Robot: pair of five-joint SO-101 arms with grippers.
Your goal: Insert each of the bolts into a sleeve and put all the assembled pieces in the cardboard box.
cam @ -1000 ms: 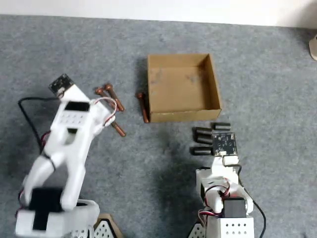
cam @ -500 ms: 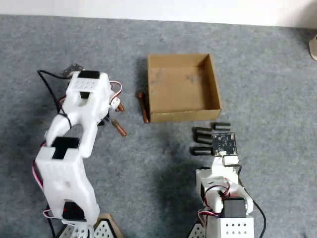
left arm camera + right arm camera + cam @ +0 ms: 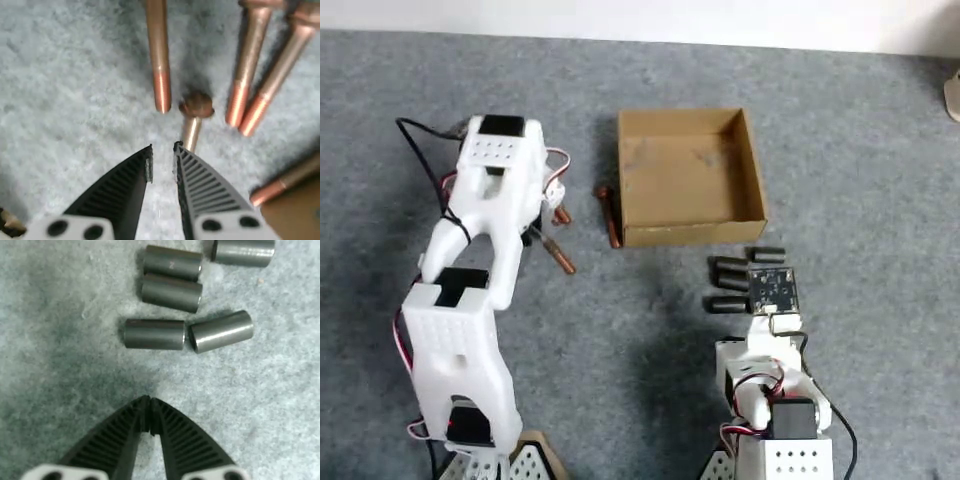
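Note:
Several copper bolts (image 3: 157, 55) lie on the grey carpet left of the open cardboard box (image 3: 690, 175). My left gripper (image 3: 162, 160) hovers just above them, open by a narrow gap with nothing between its fingers. One bolt's head (image 3: 196, 105) sits just ahead of one fingertip. In the high view the left arm (image 3: 500, 190) covers most of the bolts, but one (image 3: 558, 258) shows beside it and another (image 3: 610, 215) lies against the box. Several dark steel sleeves (image 3: 154, 334) lie in front of my right gripper (image 3: 150, 415), which is shut and empty.
The box stands at the table's far centre, and a corner of it (image 3: 295, 215) shows in the left wrist view. The sleeves (image 3: 735, 285) lie below the box's front right corner, beside the right arm (image 3: 770, 290). Open carpet lies between the two arms.
The left arm has shifted a little above the bolts. The right arm has kept still.

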